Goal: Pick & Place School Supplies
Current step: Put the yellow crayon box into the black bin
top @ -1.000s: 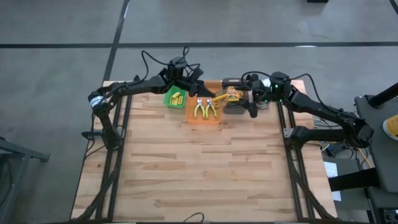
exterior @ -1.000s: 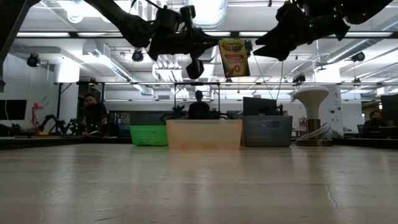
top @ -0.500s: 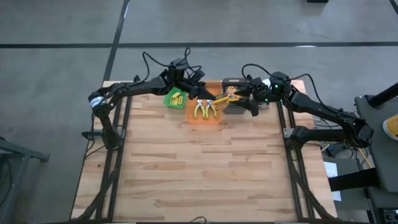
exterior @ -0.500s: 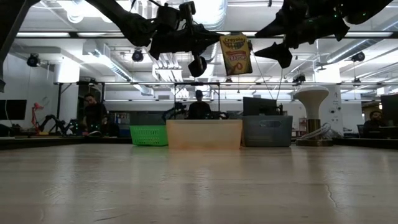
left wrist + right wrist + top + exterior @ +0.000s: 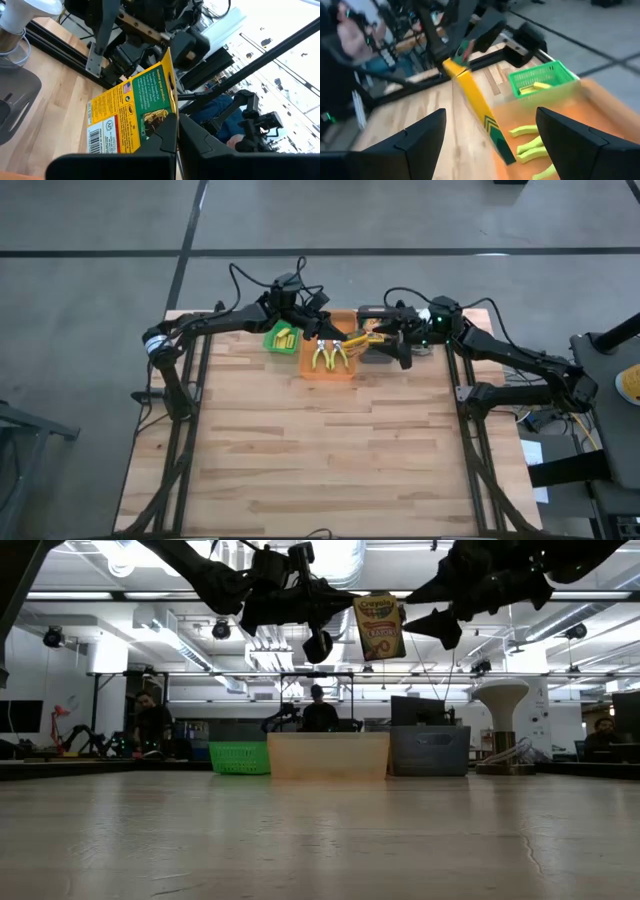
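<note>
- A crayon box [image 5: 379, 627] is held in the air by the left pincer [image 5: 176, 131], above the trays at the far edge of the worktop [image 5: 320, 450]; the fingers [image 5: 202, 142] are clamped together on the box's edge — seen clearly in the left wrist view.
- In the low view the box hangs upright, high above the orange tray [image 5: 328, 755], between the two arms.
- The right pincer [image 5: 489, 131] is spread wide apart, nothing gripped; the box [image 5: 479, 115] is seen edge-on between its two fingers [image 5: 407, 147], not touched by either.
- In the high view the right pincer [image 5: 398, 348] is placed just right of the box [image 5: 362, 339], over the black tray [image 5: 378, 356].
- Two yellow-handled pliers [image 5: 328, 356] are lying in the orange tray [image 5: 327, 372]; their handles [image 5: 527, 145] also show in the right wrist view.
- Short yellow blocks [image 5: 284, 336] are lying in the green tray [image 5: 272, 340], left of the orange tray; one block [image 5: 542, 85] is seen in the green basket-like tray [image 5: 540, 76] from the right wrist.
- Trays are lined up at the far edge — green [image 5: 238, 757] left, orange middle, black [image 5: 430, 751] right.
- A white round object [image 5: 502, 695] stands right of the black tray.
- People [image 5: 318, 712] are seen in the room behind the worktop.
</note>
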Controlling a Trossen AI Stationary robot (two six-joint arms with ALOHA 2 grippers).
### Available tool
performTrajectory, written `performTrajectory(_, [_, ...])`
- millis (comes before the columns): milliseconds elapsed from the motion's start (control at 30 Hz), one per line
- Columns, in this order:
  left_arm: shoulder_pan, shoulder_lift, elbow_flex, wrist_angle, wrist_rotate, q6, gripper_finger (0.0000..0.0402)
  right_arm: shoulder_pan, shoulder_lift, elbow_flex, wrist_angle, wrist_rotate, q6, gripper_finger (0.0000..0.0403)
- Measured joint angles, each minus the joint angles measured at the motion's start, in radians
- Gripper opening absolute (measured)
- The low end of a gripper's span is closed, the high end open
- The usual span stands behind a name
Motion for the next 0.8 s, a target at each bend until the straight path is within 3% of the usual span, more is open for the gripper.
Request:
performTrajectory(200, [0.000,0.000,0.000,0.000,0.003,0.000,0.0003,0.045,0.075,0.000,0.065,-0.002,-0.141,0.0283])
performTrajectory(533, [0.000,0.000,0.000,0.000,0.003,0.000,0.0003,0.046,0.177,0.000,0.225,-0.002,-0.143,0.0251])
performTrajectory(800, [0.000,0.000,0.000,0.000,0.003,0.000,0.0004,0.055,0.207,0.000,0.244,-0.016,-0.151,0.0219])
